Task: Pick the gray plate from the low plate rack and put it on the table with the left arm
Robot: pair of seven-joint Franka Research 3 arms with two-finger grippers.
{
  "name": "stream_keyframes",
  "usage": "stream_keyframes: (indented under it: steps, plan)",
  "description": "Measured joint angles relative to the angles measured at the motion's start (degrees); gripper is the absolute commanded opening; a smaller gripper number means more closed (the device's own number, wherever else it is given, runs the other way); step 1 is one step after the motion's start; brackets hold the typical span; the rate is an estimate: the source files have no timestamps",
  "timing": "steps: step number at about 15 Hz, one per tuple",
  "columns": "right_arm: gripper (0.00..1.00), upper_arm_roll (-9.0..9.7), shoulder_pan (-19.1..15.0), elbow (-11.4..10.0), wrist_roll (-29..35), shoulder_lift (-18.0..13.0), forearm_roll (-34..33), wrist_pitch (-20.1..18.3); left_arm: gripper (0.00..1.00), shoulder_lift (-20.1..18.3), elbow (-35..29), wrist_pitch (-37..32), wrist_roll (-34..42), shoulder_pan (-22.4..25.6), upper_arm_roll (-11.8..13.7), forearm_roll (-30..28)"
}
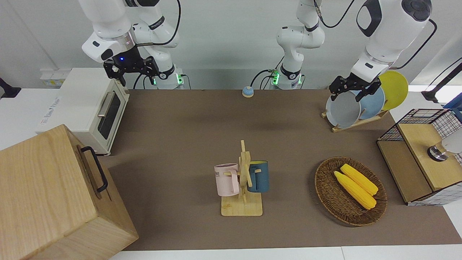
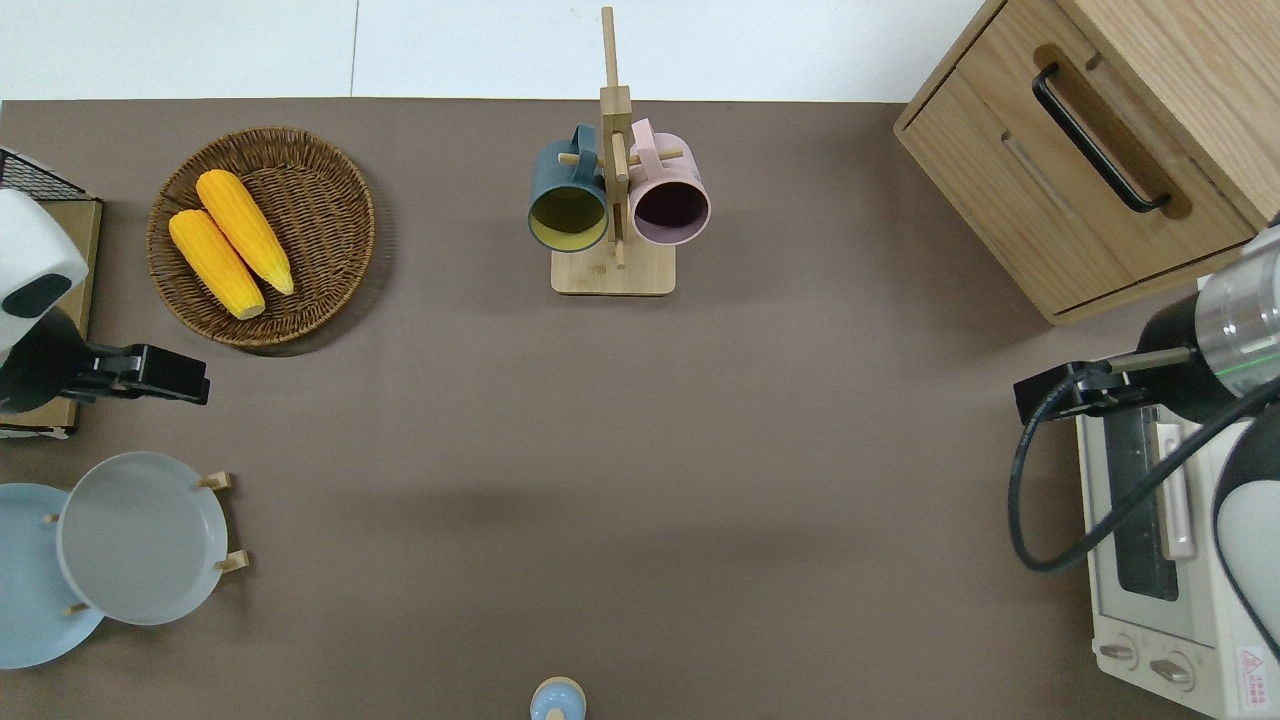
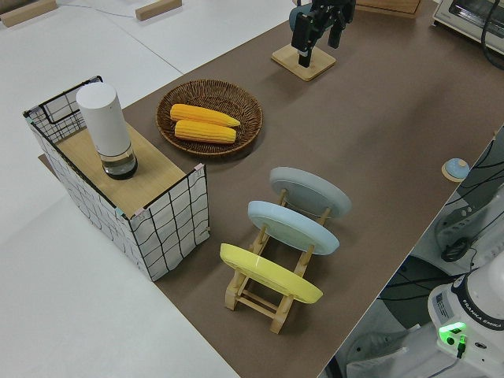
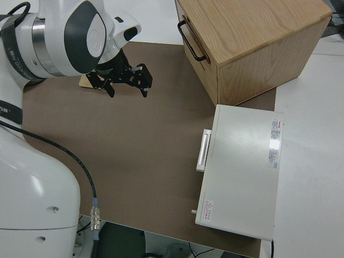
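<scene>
The gray plate (image 1: 343,108) stands on edge in the low plate rack (image 1: 355,124) at the left arm's end of the table (image 1: 187,126), in the slot toward the table's middle. It also shows in the overhead view (image 2: 140,537) and the left side view (image 3: 309,191). My left gripper (image 1: 348,94) is open and empty in the air, over bare table between the rack (image 2: 232,562) and the wicker basket; it also shows in the overhead view (image 2: 170,375) and the left side view (image 3: 319,39). My right gripper (image 1: 131,68) is open, and that arm is parked.
A light-blue plate (image 1: 373,103) and a yellow plate (image 1: 395,88) fill the rack's other slots. A wicker basket (image 1: 326,191) holds two corn cobs. A mug tree (image 1: 243,180) stands mid-table. A wire-sided box (image 1: 420,159), a toaster oven (image 1: 90,108) and a wooden cabinet (image 1: 54,195) line the ends.
</scene>
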Motion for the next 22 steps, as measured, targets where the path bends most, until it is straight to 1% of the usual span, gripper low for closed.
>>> stream_keyframes:
  steps: [9, 13, 15, 20, 22]
  plan:
    - [0.983, 0.00, 0.0, 0.0, 0.0, 0.0, 0.0, 0.0, 0.99, 0.0, 0.0, -1.0, 0.0, 0.1, 0.1, 0.0]
    - [0.983, 0.00, 0.0, 0.0, 0.0, 0.0, 0.0, 0.0, 0.99, -0.3, -1.1, -1.9, 0.0, 1.2, 0.1, 0.0]
    - [0.983, 0.00, 0.0, 0.0, 0.0, 0.0, 0.0, 0.0, 1.00, -1.5, -2.8, -1.8, 0.0, 1.3, 0.1, 0.0]
    - [0.983, 0.00, 0.0, 0.0, 0.0, 0.0, 0.0, 0.0, 0.99, -6.6, -8.9, -1.1, 0.0, 1.3, 0.1, 0.0]
    - [0.983, 0.00, 0.0, 0.0, 0.0, 0.0, 0.0, 0.0, 1.00, -8.5, -11.7, 0.5, 0.0, 1.3, 0.1, 0.1]
